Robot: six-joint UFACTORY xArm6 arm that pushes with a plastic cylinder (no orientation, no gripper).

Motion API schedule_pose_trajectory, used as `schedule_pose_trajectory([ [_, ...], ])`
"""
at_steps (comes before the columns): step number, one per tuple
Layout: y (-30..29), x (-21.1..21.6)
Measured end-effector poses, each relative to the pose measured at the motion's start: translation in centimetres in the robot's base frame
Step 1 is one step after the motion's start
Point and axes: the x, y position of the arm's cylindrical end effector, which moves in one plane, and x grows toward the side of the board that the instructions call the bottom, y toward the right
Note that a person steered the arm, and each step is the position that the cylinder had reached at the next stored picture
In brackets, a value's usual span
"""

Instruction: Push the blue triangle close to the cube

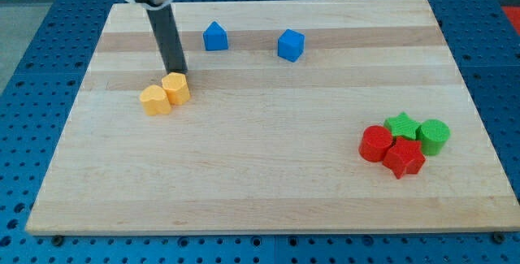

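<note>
The blue triangle (215, 36) lies near the board's top, left of centre. The blue cube (291, 45) lies to its right, a clear gap between them. My tip (176, 72) is at the end of the dark rod, below and left of the blue triangle. It stands just above the yellow hexagon block (175, 88) and looks to touch it.
A second yellow block (154, 100) touches the hexagon on its lower left. At the lower right is a tight cluster: a red cylinder (374, 144), a red star (404, 157), a green star (401, 125) and a green cylinder (433, 136). The wooden board (260, 191) lies on a blue perforated table.
</note>
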Motion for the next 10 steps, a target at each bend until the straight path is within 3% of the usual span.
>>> schedule_pose_trajectory([
  [1, -0.7, -1.1],
  [2, 0.5, -4.7],
  [3, 3.3, -5.7],
  [6, 11.2, -5.7],
  [10, 13.1, -5.7],
])
